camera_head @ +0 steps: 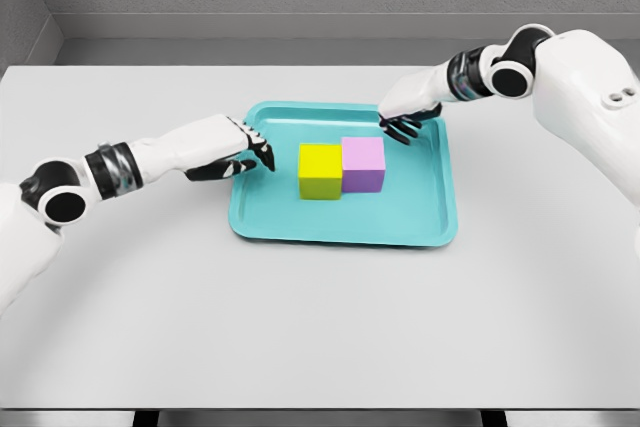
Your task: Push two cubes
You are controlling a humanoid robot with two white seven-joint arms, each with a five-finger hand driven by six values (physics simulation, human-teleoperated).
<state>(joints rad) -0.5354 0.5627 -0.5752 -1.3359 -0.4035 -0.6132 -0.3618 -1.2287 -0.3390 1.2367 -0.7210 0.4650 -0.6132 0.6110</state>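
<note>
Bare grey table fills the near ground, and on it, further out, sits a teal tray with a low raised rim.

Left hand reaches in from the near left, forearm almost level, wrist straight. It rests over the tray's left rim, fingers loosely extended and pointing right, holding nothing. Just beyond its fingertips, a short gap to the right, stands the yellow cube, and touching that cube's far side is the pink cube. Both sit flat on the tray floor, side by side.

Right hand comes from the far right, arm bent at the elbow and angled down, fingers drooping, relaxed and empty over the tray's back rim. The pink cube lies just in front of and below its fingertips, apart from them.

Both cubes look like rigid, light blocks with sharp edges and flat faces; I would expect them to slide readily on the smooth tray rather than deform. No grip seems called for. A flat push low on a side face, near its middle, should keep a cube from tipping or spinning; an off-centre push would likely turn it. Pressed together, one cube may carry the other along, and the rim will stop them.
</note>
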